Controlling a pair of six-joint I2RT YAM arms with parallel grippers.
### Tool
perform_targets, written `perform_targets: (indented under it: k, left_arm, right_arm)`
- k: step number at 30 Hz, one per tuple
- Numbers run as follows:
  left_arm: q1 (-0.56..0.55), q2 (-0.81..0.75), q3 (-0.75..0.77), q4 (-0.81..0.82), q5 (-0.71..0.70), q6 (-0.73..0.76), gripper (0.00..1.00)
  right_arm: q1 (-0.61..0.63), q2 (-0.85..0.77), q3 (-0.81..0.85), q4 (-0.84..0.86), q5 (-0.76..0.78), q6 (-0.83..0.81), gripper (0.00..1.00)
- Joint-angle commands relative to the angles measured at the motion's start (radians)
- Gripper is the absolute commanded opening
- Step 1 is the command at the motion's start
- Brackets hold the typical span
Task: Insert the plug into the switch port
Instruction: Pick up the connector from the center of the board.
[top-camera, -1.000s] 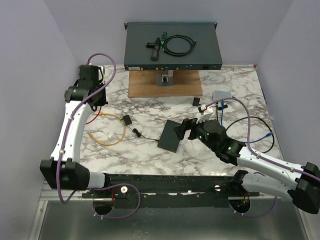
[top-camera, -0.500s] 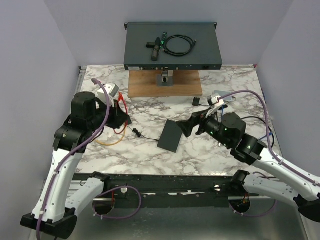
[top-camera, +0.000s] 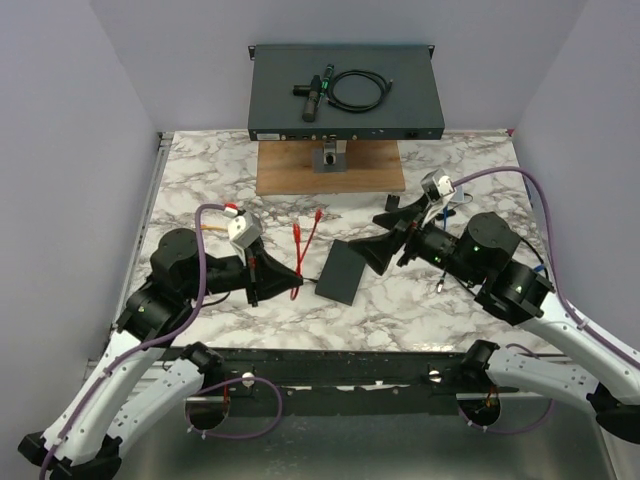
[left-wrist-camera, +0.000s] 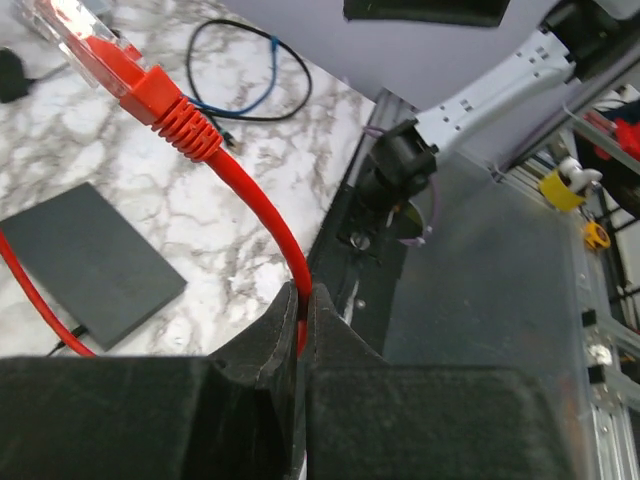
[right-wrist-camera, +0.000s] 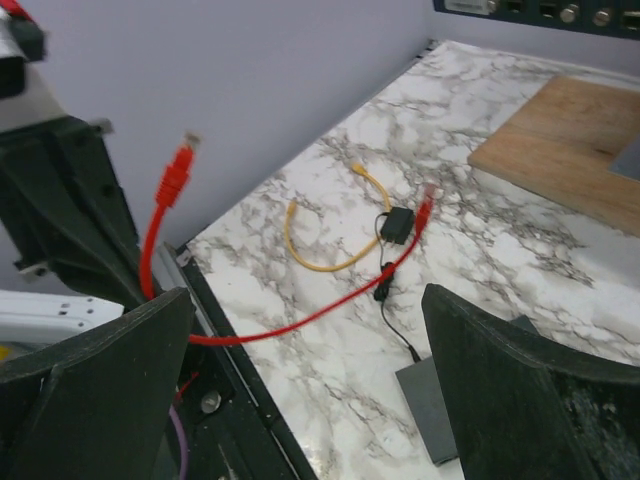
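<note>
My left gripper (top-camera: 289, 278) is shut on a red cable (top-camera: 298, 250) a short way behind its plug. In the left wrist view the cable (left-wrist-camera: 262, 205) rises from between the closed fingers (left-wrist-camera: 270, 335) to the red-booted plug (left-wrist-camera: 95, 40) with a clear tip. The cable's other end (top-camera: 318, 213) sticks up in the air. The switch (top-camera: 345, 95), a dark flat box, sits at the back, its port row (top-camera: 300, 133) facing the arms, far from the plug. My right gripper (top-camera: 380, 240) is open and empty above the table centre, facing the held plug (right-wrist-camera: 178, 172).
A dark grey pad (top-camera: 340, 272) lies between the two grippers. A wooden board (top-camera: 330, 168) sits before the switch, which carries a black coiled cable (top-camera: 358, 90). A yellow cable (right-wrist-camera: 322, 250) and black adapter (right-wrist-camera: 397, 225) lie left. Black and blue cables (left-wrist-camera: 250, 70) lie right.
My left arm swung from the back left to the front and now holds the red cable lifted, carried right. My right arm rose, still open.
</note>
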Motion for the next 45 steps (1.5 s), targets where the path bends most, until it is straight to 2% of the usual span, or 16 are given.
perform_targets:
  k: [1, 5, 18, 26, 33, 42, 45]
  left_arm:
    - [-0.076, 0.007, -0.104, 0.275, 0.077, -0.079, 0.0]
    - [-0.122, 0.045, -0.126, 0.34, 0.044, -0.085, 0.0]
    - [-0.185, 0.069, -0.123, 0.332, -0.099, -0.068, 0.0]
    - [-0.193, 0.025, -0.123, 0.3, -0.26, -0.085, 0.0]
    - [-0.204, 0.121, -0.063, 0.178, -0.515, -0.123, 0.0]
    - [-0.277, 0.236, 0.045, 0.042, -0.813, -0.139, 0.0]
    - [-0.302, 0.252, 0.066, 0.023, -0.861, -0.14, 0.0]
  right_arm:
    - [0.004, 0.032, 0.043, 0.021, -0.158, 0.022, 0.99]
    - [0.003, 0.074, 0.054, 0.049, -0.261, 0.03, 0.97]
    - [0.004, 0.148, 0.05, 0.128, -0.335, 0.113, 0.91]
    - [0.004, 0.11, 0.075, 0.024, -0.186, 0.065, 0.91]
    - [0.004, 0.14, 0.121, -0.002, -0.068, 0.071, 0.89]
    - [0.004, 0.322, 0.219, 0.01, 0.005, 0.03, 0.85]
    - [0.004, 0.371, 0.227, 0.032, 0.032, 0.022, 0.85]
